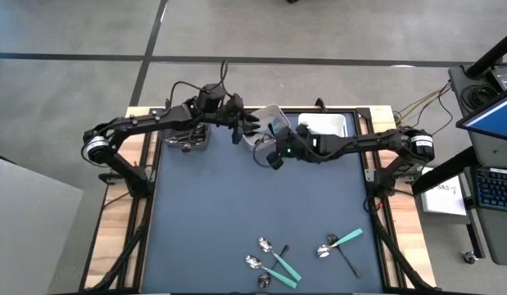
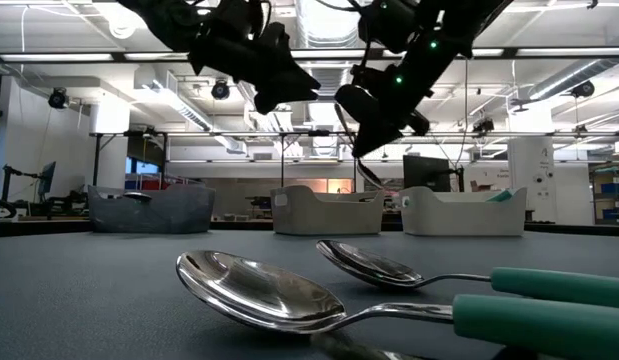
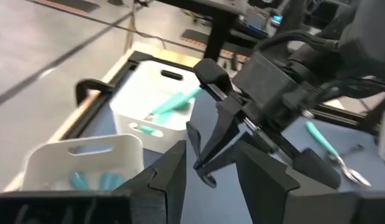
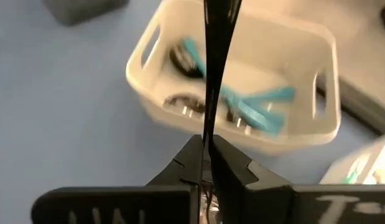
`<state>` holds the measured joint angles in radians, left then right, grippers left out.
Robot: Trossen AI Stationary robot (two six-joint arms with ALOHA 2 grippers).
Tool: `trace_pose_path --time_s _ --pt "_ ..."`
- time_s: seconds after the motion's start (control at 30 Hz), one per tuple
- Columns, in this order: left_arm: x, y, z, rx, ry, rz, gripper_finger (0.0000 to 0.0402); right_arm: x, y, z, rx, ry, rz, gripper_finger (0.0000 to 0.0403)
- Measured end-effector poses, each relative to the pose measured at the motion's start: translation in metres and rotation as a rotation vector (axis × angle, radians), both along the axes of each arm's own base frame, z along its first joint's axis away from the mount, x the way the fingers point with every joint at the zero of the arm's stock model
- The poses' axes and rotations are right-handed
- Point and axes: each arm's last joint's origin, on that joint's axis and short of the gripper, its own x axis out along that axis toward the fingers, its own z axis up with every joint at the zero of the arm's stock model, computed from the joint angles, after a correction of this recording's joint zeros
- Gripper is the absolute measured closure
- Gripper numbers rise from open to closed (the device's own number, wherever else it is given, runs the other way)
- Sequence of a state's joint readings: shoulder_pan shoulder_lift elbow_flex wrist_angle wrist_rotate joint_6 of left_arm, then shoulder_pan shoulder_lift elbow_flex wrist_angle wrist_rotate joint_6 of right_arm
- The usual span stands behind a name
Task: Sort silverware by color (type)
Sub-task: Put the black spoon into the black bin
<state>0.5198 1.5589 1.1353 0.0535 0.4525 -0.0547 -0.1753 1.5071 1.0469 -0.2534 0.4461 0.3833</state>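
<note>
Arms both reach in over far-centre table. Right gripper (image 4: pixel 206 163) pinches black-handled utensil (image 4: pixel 216 62) above white bin (image 4: pixel 316 124); left gripper (image 3: pixel 208 171) fingers spread, probably empty. Remaining silverware (image 1: pixel 273 258) near edge.

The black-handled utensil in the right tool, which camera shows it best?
The right wrist view: the black-handled utensil stands pinched in the right tool. The left wrist view shows it partly; the low view only silhouettes it; the high view hides most of it.
</note>
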Motion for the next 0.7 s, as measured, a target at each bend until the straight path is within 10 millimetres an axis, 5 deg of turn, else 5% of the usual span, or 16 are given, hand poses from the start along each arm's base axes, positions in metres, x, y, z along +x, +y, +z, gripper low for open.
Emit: trace_pose_path --time_s 0.27,0.7 --pt "0.001 0.005 0.007 0.053 -0.01 0.133 0.0265 0.009 -0.027 0.021 -0.246 -0.045 0.114 0.0386" --pt "0.003 0.008 0.016 0.078 -0.098 0.195 0.0264 0.006 -0.052 0.03 -0.364 -0.068 0.097 0.0386"
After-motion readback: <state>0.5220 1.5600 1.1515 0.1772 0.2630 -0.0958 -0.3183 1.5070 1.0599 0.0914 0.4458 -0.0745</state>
